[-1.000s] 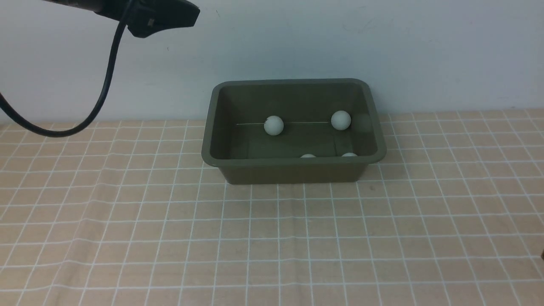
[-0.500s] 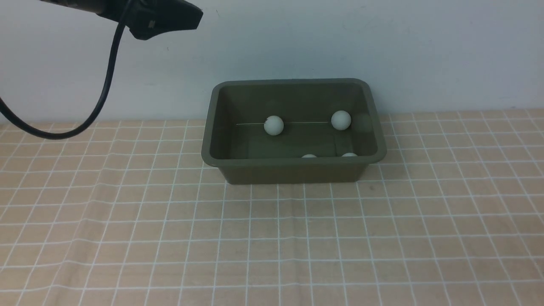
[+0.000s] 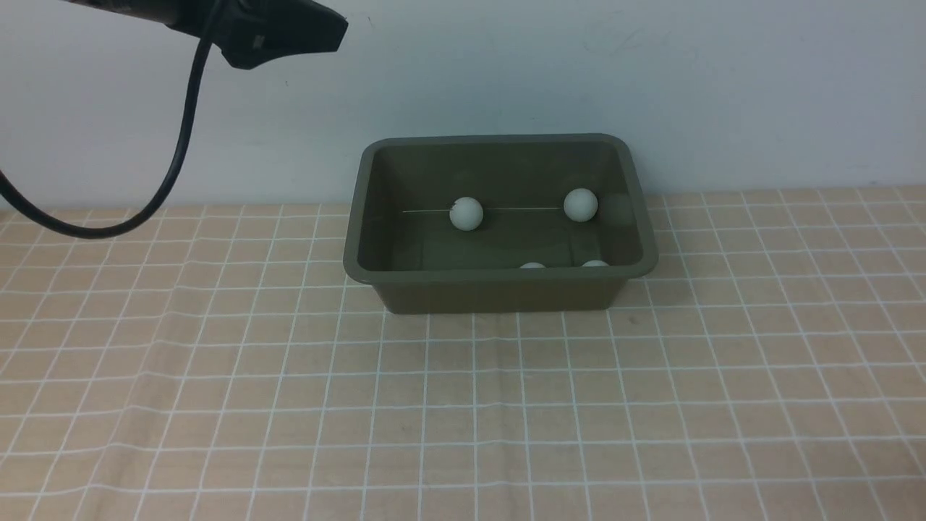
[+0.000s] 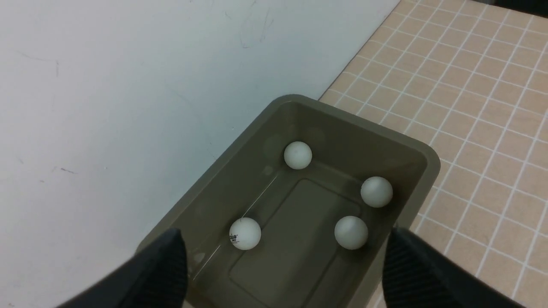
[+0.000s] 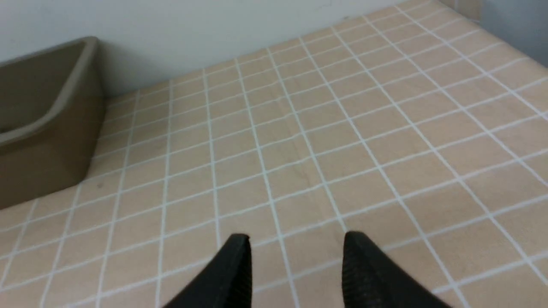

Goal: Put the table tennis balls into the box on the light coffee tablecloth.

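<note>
Place: a staged robot test bench, more a lab than a home.
Backdrop: a plain pale wall (image 3: pixel 651 87) with faint scuffs is seen right behind the table.
Surface: a checked tablecloth (image 3: pixel 463 405), slightly wrinkled, is spread over the whole work area.
Props: only one green box (image 3: pixel 499 289) with four white balls (image 4: pixel 245 233) inside is laid out.
Equipment: a black robot arm (image 3: pixel 275 32) with a looping cable (image 3: pixel 177 145) is seen overhead; black gripper fingers (image 5: pixel 233 273) are seen low over the cloth.
</note>
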